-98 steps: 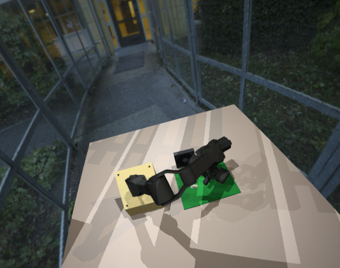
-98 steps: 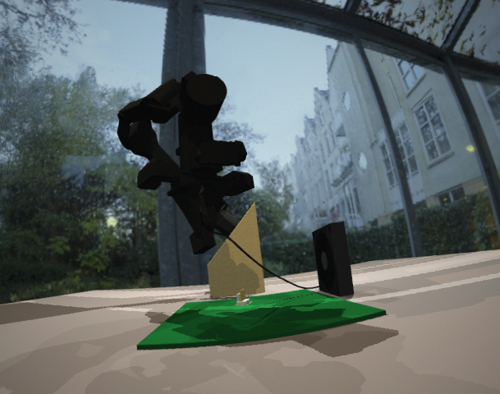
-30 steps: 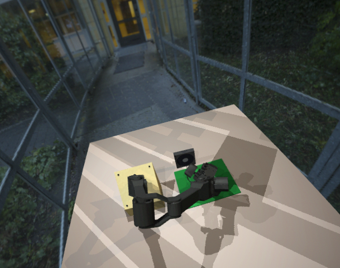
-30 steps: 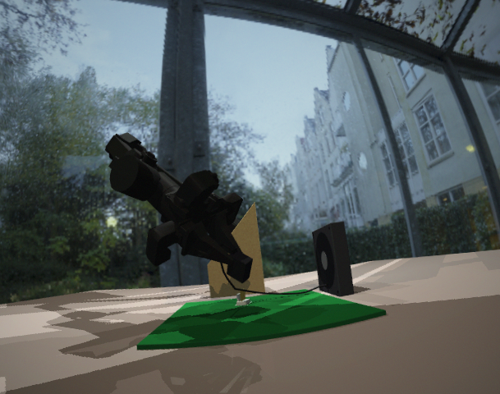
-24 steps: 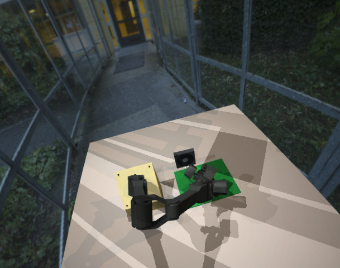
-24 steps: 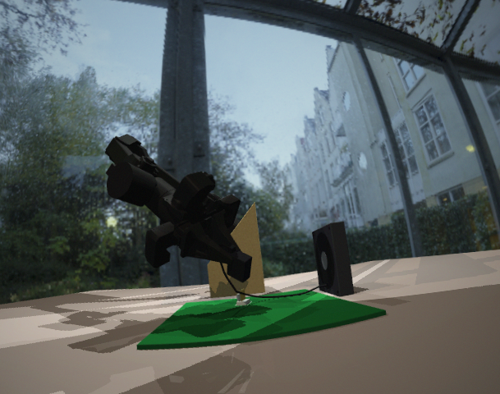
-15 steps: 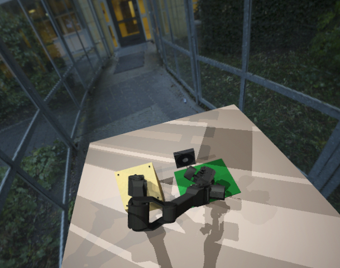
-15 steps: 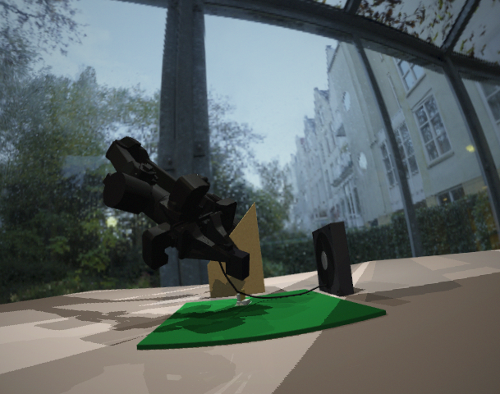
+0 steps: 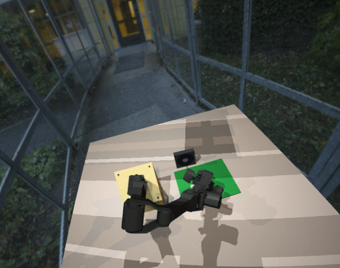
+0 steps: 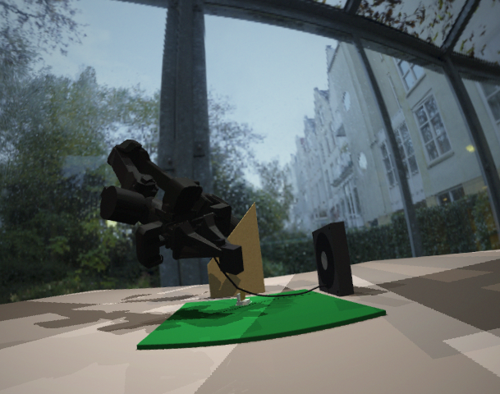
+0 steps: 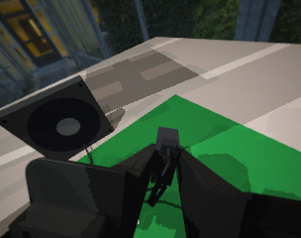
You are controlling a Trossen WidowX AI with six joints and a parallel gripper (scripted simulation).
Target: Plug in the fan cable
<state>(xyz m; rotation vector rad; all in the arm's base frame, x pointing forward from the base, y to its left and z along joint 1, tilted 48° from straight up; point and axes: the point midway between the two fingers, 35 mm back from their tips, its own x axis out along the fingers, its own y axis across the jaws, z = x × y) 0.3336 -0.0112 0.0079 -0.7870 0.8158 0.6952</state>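
On the beige worktop (image 9: 279, 201), my fingers clamp the small dark plug (image 11: 167, 141) above the flat green board (image 10: 309, 311), beside the black square fan (image 10: 332, 258).

Matt green board (image 10: 309, 315), dull black plastic-looking fan (image 10: 332, 258)

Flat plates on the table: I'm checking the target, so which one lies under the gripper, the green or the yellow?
The green square board. The gripper hangs over it, shut on the dark plug; the pale yellow plate carries the arm's base.
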